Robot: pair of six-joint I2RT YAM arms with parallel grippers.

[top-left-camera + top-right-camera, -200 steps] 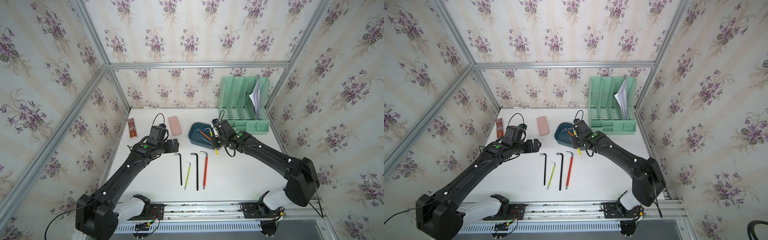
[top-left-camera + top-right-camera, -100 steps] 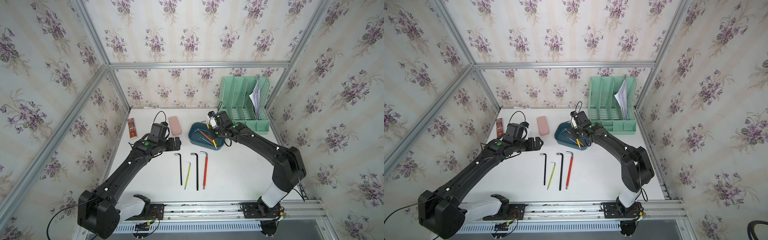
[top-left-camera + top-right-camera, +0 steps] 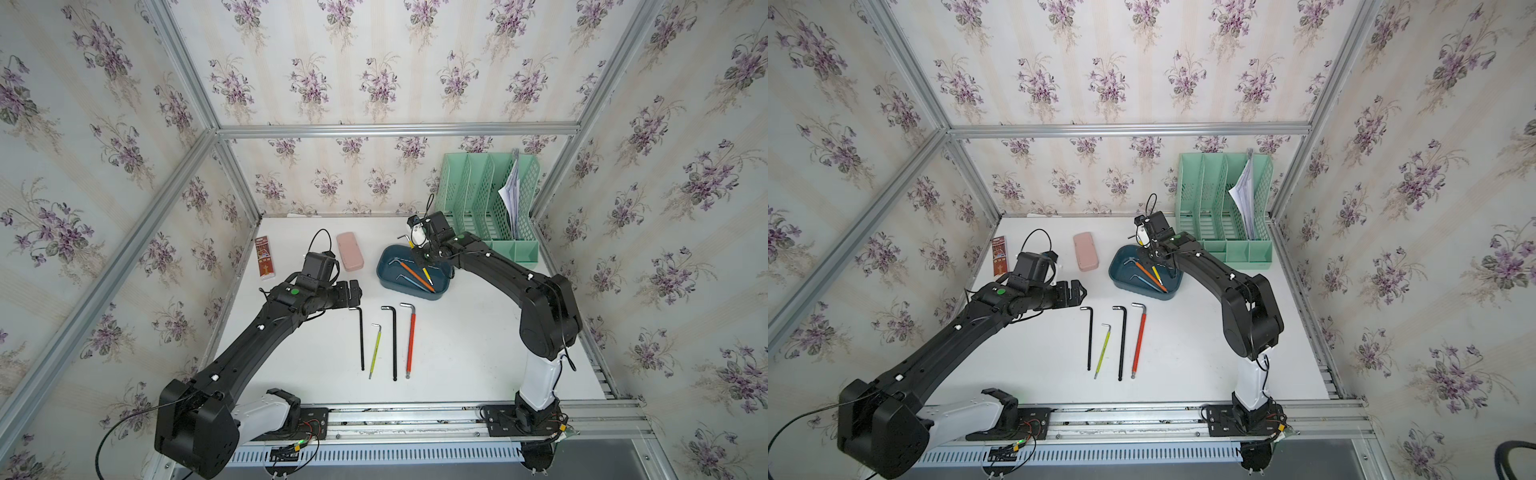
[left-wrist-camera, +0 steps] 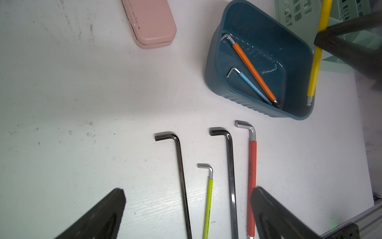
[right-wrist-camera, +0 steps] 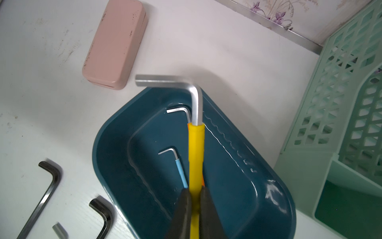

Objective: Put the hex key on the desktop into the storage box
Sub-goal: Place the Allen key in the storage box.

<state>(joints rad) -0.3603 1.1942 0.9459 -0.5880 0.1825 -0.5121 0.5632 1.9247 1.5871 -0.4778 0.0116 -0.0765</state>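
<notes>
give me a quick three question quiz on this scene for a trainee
1. True or false: the right end effector is shut on the yellow hex key.
2. How many hex keys lie on the desktop?
3. Which lie inside the storage box? A orange hex key and blue hex key; B two black ones; C red and lime ones.
Key: 1 true; 2 four; 3 A.

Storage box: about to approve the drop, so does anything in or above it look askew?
Only the yellow hex key: shut in the right gripper, it slants over the storage box, bent end past the rim. The orange key and blue key lie flat inside.
</notes>
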